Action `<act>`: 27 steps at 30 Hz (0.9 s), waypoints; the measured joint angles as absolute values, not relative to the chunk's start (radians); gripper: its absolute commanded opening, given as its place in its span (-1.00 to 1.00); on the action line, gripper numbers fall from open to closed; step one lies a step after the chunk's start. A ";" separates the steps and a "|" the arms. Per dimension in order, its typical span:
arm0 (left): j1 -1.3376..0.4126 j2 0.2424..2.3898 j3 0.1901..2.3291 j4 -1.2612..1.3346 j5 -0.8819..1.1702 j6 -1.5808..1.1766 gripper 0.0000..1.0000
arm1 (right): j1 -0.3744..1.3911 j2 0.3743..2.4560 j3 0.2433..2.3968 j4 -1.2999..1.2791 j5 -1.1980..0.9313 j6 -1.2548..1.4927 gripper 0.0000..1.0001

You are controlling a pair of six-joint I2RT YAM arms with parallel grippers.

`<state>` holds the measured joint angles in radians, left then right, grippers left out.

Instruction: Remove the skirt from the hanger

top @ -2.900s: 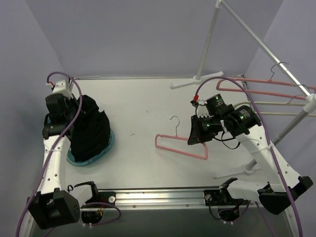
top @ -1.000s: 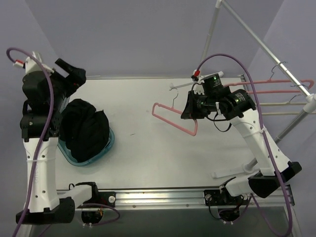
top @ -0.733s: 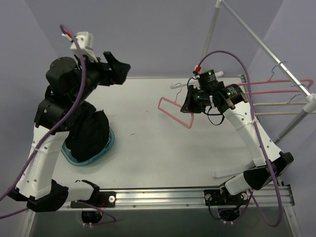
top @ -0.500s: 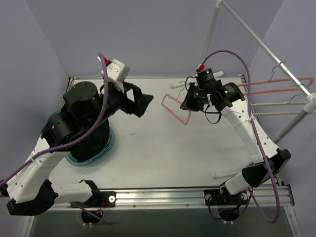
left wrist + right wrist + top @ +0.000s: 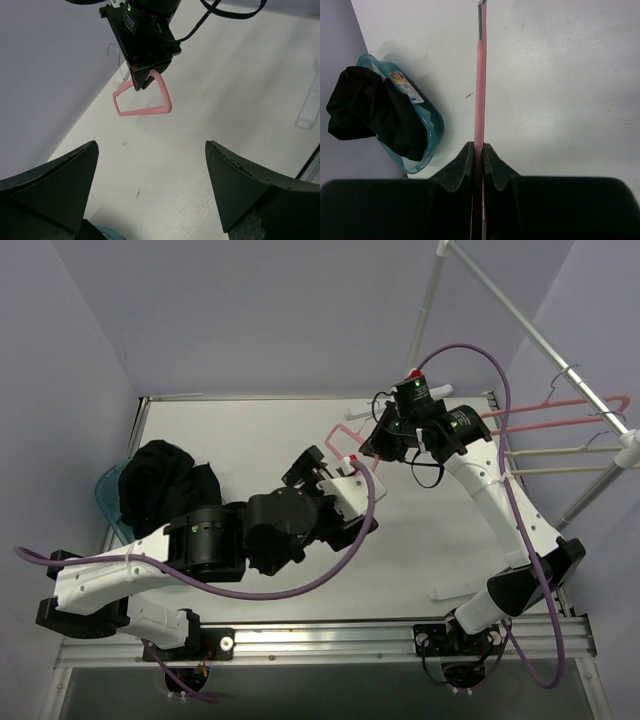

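Note:
The black skirt (image 5: 160, 485) lies bunched in a teal bin (image 5: 108, 480) at the table's left, off the hanger; the right wrist view shows the skirt (image 5: 370, 110) too. The pink hanger (image 5: 343, 433) hangs bare in the air over the back middle of the table. My right gripper (image 5: 375, 445) is shut on the hanger's bar (image 5: 480, 90), jaws pinched tight around it. My left gripper (image 5: 315, 468) reaches across the middle of the table, open and holding nothing (image 5: 150, 144), and faces the hanger (image 5: 145, 107) from a distance.
A clothes rack (image 5: 560, 410) stands along the right side with pink and white hangers on its rail. Its upright pole (image 5: 420, 330) rises at the back and one foot (image 5: 480, 585) lies on the table near the right arm's base.
My left arm swung from above the bin across to the middle of the table and its gripper opened. My right gripper carried the hanger up and toward the back.

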<state>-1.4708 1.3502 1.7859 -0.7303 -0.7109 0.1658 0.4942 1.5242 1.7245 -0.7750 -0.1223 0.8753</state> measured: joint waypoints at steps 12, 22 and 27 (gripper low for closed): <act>-1.461 1.414 1.727 -0.692 -0.776 0.300 0.92 | 0.552 1.522 1.726 -0.772 -0.139 0.962 -1.00; -1.368 1.412 1.694 -0.678 -0.630 0.240 0.85 | 0.562 1.509 1.728 -0.772 -0.138 0.990 -1.00; -1.322 1.435 1.699 -0.679 -0.586 0.213 0.81 | 0.567 1.509 1.745 -0.767 -0.138 0.997 -1.00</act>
<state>-1.3224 1.4349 1.6989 -0.6788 -0.5861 0.2127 0.5671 1.5085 1.7451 -0.7670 -0.1383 0.9974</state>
